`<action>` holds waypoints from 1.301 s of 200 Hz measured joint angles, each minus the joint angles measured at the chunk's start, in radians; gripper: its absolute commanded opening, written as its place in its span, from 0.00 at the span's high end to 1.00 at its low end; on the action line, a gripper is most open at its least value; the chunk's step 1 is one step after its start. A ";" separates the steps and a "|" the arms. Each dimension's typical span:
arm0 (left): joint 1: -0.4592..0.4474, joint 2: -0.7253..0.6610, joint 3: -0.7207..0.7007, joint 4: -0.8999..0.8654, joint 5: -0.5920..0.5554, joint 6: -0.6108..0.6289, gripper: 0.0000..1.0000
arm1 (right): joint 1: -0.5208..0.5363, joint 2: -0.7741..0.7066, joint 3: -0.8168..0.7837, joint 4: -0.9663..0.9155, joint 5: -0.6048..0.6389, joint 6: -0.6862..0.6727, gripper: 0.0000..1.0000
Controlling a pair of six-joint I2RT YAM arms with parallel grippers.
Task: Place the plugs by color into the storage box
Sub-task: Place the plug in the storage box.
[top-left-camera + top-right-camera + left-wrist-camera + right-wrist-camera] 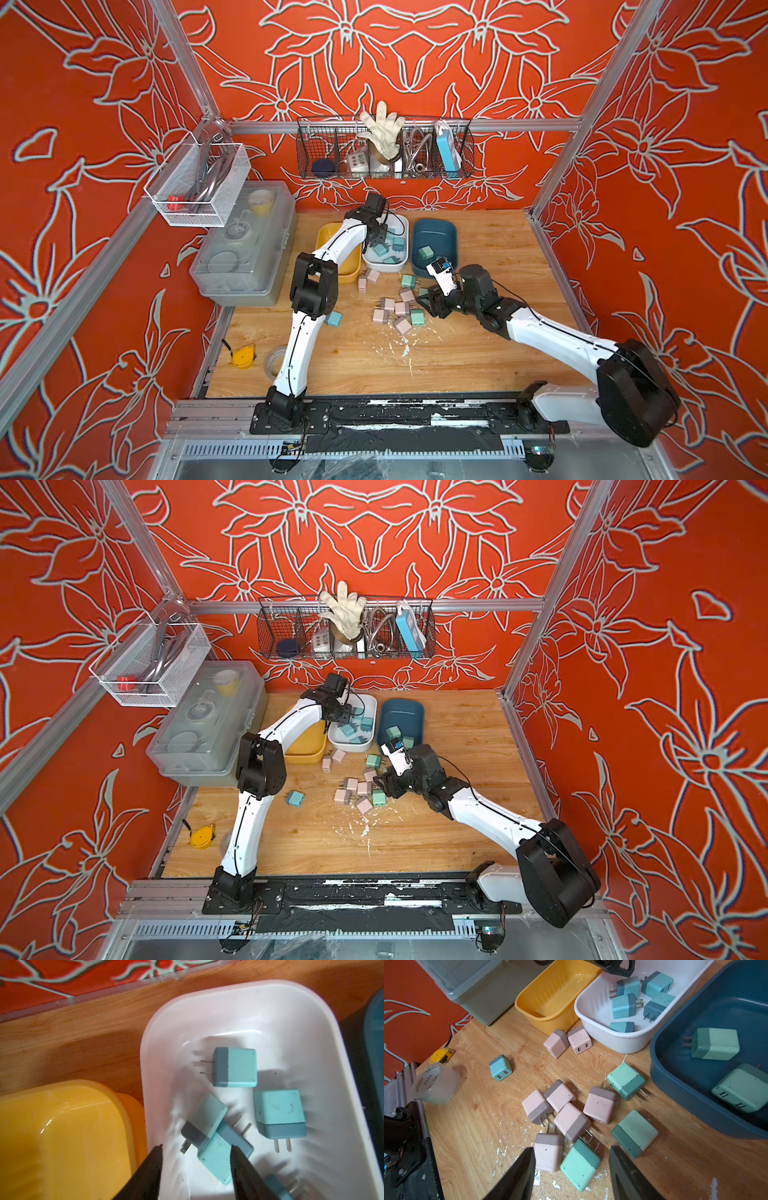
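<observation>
Three bins make up the storage box: yellow [348, 270], white [207, 995] and dark blue [436, 230]. My left gripper [196, 1148] hangs open over the white bin, where several light blue plugs [235, 1067] lie loose; one lies below the gap, untouched. My right gripper [572, 1150] is open well above the table, by the pile. A mint green plug [580, 1164] lies on the wood below its fingers, and pink plugs [600, 1105] crowd beside it. Two green plugs [714, 1044] rest in the dark blue bin. One blue plug [500, 1068] sits alone on the table. The yellow bin shows nothing inside.
A clear lidded toolbox [245, 245] stands left of the bins. A yellow tape measure [243, 356] and a tape roll [436, 1084] lie near the left arm's base. Wire baskets [384, 149] hang on the back wall. White flecks litter the wood.
</observation>
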 measured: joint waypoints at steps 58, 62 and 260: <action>0.000 -0.017 -0.031 0.023 0.014 -0.014 0.46 | 0.000 0.000 0.000 0.000 0.000 0.000 0.38; 0.000 -0.017 -0.031 0.024 0.015 -0.015 0.46 | 0.000 0.000 0.000 0.000 0.000 0.000 0.38; -0.061 -0.726 -0.744 0.176 -0.035 -0.058 0.46 | 0.002 -0.023 0.000 -0.001 0.014 -0.001 0.39</action>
